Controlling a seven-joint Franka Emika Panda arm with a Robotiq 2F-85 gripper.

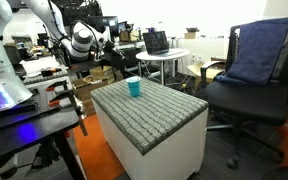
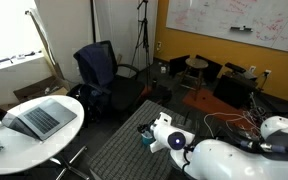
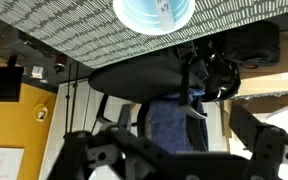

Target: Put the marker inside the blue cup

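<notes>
The blue cup (image 1: pixel 133 88) stood upright on the grey padded table (image 1: pixel 164 112), near its far edge. From the left, the robot arm (image 1: pixel 79 40) held its gripper well above the cup. In the wrist view the fingers (image 3: pixel 84 155) were spread wide and held nothing. At the right stood an office chair (image 1: pixel 246 100) with a blue cloth (image 1: pixel 259 50) over its back.

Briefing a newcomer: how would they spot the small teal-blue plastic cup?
Find the big white block topped with grey woven padding, beside the black office chair draped in blue cloth. The small teal-blue plastic cup stands upright near the padding's far edge. Its bright teal against the grey, and its tiny size beside the block, set it apart.
</notes>
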